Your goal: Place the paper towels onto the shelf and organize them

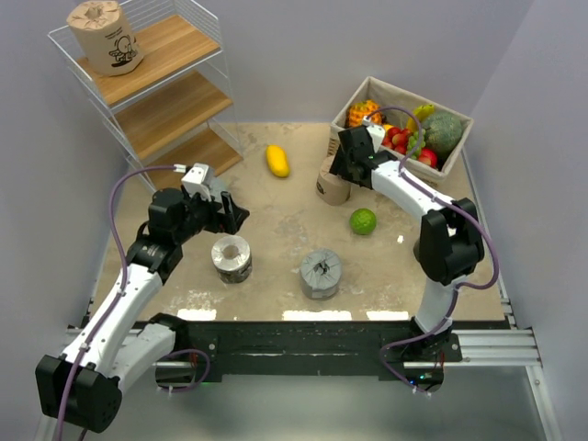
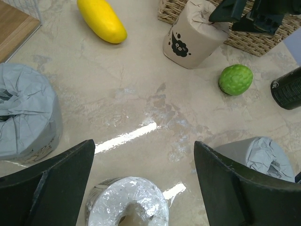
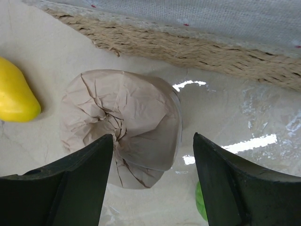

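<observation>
Two robot arms work over a beige table (image 1: pixel 285 207). The white wire shelf (image 1: pixel 184 41) stands at 10 o'clock, and one tan printed paper towel roll (image 1: pixel 103 37) sits upright on its top board. The other rolls are on the table.

The right gripper (image 3: pixel 153 141) is at 1 o'clock. It has one finger over the top and one off the side of a second tan roll (image 3: pixel 127 122) that stands just beside the wicker fruit basket (image 1: pixel 404 92). The roll sits nearer one finger, and I cannot tell whether the fingers are pressing it yet.

The left gripper (image 2: pixel 144 146) is at 9 o'clock. It is spread wide and holds nothing, above a pale wrapped roll (image 1: pixel 231 258). A dark grey roll (image 1: pixel 321 274) stands at 6 o'clock. A yellow mango (image 1: pixel 277 161) lies at 12 o'clock and a green lime (image 1: pixel 363 221) at 3 o'clock.

Risks, as judgement:
- An off-centre squeeze could shove the tan roll into the basket or tip it.
- The crumpled wrap may slip in the grip.
- The way to the shelf crosses the left arm's space, so the arms could collide.
</observation>
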Controlling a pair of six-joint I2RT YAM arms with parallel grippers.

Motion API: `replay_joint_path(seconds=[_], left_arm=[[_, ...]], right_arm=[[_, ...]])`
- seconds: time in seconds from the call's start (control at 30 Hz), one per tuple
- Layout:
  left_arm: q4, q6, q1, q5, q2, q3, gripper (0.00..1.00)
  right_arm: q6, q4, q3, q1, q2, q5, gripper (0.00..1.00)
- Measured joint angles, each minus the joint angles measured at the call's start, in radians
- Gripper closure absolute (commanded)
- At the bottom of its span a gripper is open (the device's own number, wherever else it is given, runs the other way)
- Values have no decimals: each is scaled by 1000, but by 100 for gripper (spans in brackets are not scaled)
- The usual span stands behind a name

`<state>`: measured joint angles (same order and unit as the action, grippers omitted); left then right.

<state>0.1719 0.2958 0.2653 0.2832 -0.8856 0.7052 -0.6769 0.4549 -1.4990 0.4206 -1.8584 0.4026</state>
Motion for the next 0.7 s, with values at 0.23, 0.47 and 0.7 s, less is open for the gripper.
replay_joint_path(seconds=[0.23,0.47,0.7], left_arm=[[0,0,5,-2,3,0,8],[0,0,5,-4,5,0,9],[0,0,5,-11,7,0,8]], right_arm=[[-30,-14,-2,0,-20,8,31],[-47,-52,3,0,-20,1,37],[-49,-71,21,0,-21,-3,39]])
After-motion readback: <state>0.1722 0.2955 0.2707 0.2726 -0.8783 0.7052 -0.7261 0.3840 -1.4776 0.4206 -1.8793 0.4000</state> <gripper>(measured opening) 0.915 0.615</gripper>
